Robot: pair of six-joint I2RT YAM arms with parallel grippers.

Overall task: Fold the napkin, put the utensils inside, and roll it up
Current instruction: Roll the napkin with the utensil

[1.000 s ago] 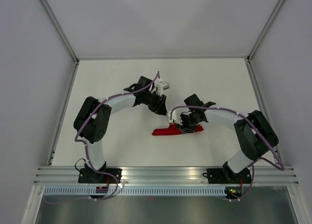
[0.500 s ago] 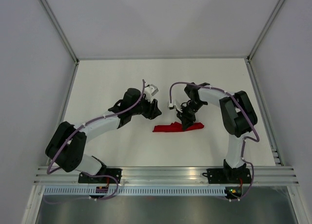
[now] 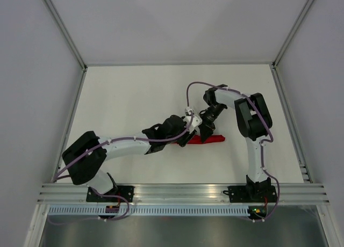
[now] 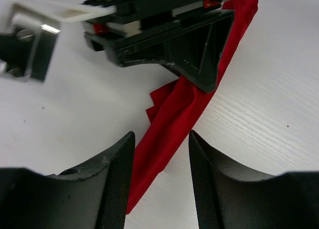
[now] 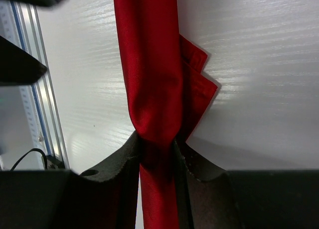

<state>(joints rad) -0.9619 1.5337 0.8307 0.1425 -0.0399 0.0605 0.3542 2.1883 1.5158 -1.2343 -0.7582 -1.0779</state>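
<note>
The red napkin (image 3: pixel 213 140) lies on the white table as a narrow rolled strip. My right gripper (image 3: pixel 205 130) is shut on its middle; the right wrist view shows the jaws (image 5: pixel 157 144) pinching the red cloth (image 5: pixel 149 64). My left gripper (image 3: pixel 185 135) is open at the strip's left end. In the left wrist view its fingers (image 4: pixel 160 139) straddle the napkin's tip (image 4: pixel 172 122) without touching it, with the right gripper (image 4: pixel 192 55) just beyond. No utensils show in any view.
An aluminium rail (image 3: pixel 183 190) runs along the near table edge and also shows in the right wrist view (image 5: pixel 31 89). White walls with metal frame posts (image 3: pixel 64 29) enclose the table on three sides.
My left arm has swung from the back middle of the table forward and right, bringing its open gripper to the napkin's left end. The right gripper keeps hold of the napkin; its arm has turned.
</note>
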